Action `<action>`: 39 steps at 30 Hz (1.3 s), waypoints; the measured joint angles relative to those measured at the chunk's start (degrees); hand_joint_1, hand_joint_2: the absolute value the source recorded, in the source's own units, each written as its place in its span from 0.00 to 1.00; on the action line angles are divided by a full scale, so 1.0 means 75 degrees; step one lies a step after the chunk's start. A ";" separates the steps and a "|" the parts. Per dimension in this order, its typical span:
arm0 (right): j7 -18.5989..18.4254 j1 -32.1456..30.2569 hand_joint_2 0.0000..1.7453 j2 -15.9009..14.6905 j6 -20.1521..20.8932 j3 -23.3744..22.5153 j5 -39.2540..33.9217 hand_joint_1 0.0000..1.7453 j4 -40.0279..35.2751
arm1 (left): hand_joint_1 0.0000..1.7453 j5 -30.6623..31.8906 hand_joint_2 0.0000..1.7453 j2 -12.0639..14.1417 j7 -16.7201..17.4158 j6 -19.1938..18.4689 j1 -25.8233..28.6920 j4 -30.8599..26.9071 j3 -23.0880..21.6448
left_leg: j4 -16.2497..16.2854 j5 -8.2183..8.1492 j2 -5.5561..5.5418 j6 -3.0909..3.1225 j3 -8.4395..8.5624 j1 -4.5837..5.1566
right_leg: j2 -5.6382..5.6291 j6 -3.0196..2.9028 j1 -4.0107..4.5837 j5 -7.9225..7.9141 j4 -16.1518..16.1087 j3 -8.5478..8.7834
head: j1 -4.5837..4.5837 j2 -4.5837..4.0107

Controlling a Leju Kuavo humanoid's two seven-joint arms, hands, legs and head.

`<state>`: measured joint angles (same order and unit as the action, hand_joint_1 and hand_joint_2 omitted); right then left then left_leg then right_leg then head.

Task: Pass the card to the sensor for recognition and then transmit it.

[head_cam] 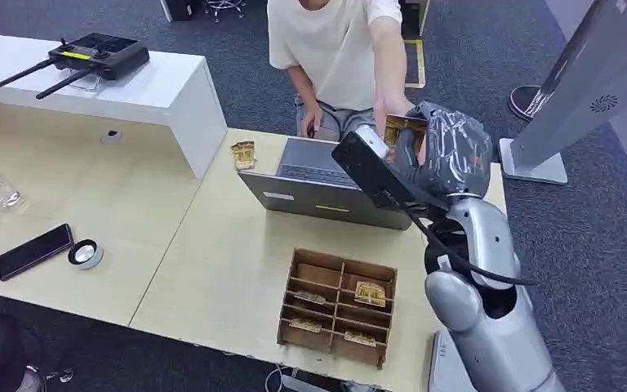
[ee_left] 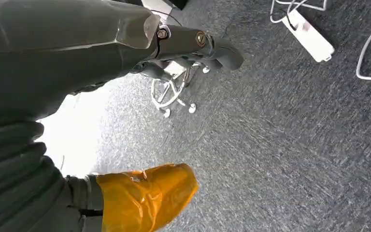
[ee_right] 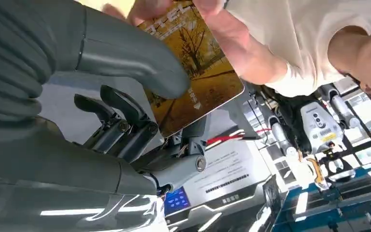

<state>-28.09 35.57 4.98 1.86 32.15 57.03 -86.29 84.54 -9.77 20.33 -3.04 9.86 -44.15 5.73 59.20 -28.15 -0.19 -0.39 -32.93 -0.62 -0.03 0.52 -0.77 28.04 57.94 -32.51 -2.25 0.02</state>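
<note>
In the head view the right hand (head_cam: 449,151) is raised above the far edge of the table (head_cam: 212,261), over the right-hand corner of the open laptop (head_cam: 318,184), and it meets a person's hand (head_cam: 392,110) that reaches over from the other side. There the card (head_cam: 402,126) is a small yellow patch between the two hands. The right wrist view shows it much better: the card (ee_right: 195,72) carries a picture of yellow autumn trees, the thick grey thumb (ee_right: 130,60) of the right hand (ee_right: 77,96) presses on its face with the dark fingers behind it, so the hand grips the card, and the person's hand (ee_right: 222,34) holds the opposite end at the same time. The head view also shows a wooden tray (head_cam: 339,306) with compartments, some holding more cards. The left wrist view looks down at grey carpet (ee_left: 294,145); the left hand (ee_left: 101,43) holds nothing, but I cannot tell how its fingers lie.
</note>
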 joint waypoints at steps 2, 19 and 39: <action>0.0035 -0.0003 1.00 0.0041 0.0053 0.0000 0.0026 1.00 0.0058 | 0.00 -0.0026 1.00 0.0023 0.0023 -0.0015 0.0005 -0.0023 -0.0055 | 0.0000 0.0000 0.0000 0.0000 0.0000 0.0000 | 0.0000 0.0000 0.0000 0.0000 0.0000 0.0000 | -0.0003 0.0000; 0.0784 -0.0471 1.00 0.0227 -0.0047 -0.0143 -0.1007 0.00 -0.0091 | 0.00 -0.0300 1.00 0.0108 0.0105 -0.0038 0.0124 -0.0172 -0.0268 | 0.0000 -0.0001 0.0000 0.0000 0.0000 0.0000 | -0.0001 0.0000 0.0000 0.0001 0.0000 -0.0003 | -0.0003 0.0000; 0.1769 -0.2254 1.00 0.0012 -0.1177 -0.0382 -0.3142 0.00 -0.2246 | 0.00 -0.1984 1.00 -0.0563 -0.0550 0.0053 0.0587 -0.0481 0.1648 | 0.0000 -0.0003 0.0001 0.0001 -0.0003 0.0001 | -0.0001 0.0001 -0.0001 0.0002 -0.0006 -0.0004 | -0.0003 0.0000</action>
<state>-14.82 18.66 5.07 -6.97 29.29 33.46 -103.14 69.66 -13.99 16.20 -2.64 14.26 -47.76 18.09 59.20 -28.17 -0.19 -0.38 -32.95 -0.61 -0.04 0.53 -0.78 28.05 57.90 -32.55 -2.27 0.02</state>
